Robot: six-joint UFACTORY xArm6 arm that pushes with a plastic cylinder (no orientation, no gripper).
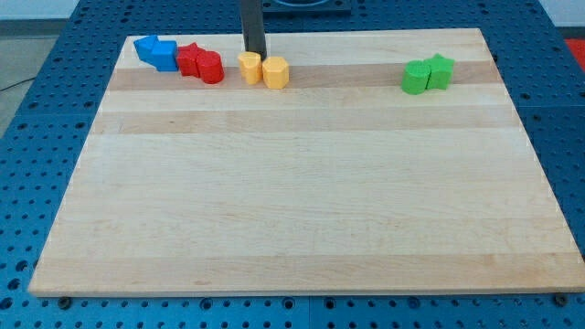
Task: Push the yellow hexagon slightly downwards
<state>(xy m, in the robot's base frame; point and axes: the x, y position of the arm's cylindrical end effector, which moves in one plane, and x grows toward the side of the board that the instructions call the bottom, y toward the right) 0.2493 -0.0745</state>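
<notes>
The yellow hexagon (pixel 276 71) sits near the top edge of the desk (pixel 292 201), touching another yellow block (pixel 249 67). My tip (pixel 254 53) stands just above that neighbour, not the hexagon. There is no hand. The push seems not begun.
</notes>
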